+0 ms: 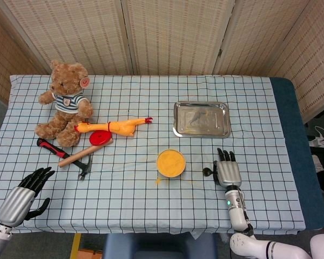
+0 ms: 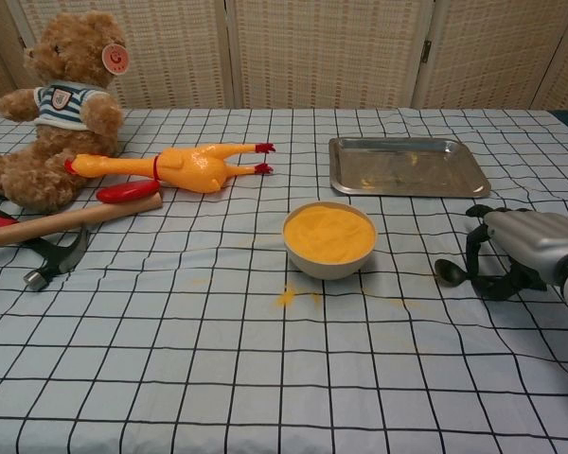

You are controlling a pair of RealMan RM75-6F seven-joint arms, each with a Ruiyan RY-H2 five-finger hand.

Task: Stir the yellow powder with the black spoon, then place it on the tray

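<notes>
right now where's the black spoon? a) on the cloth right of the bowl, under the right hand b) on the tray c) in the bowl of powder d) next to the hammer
a: the spoon lies on the cloth to the right of the bowl, its handle covered by the right hand; the tray holds no spoon.

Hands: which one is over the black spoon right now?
The right hand, fingers over the spoon beside the bowl; the left hand sits far off.
</notes>
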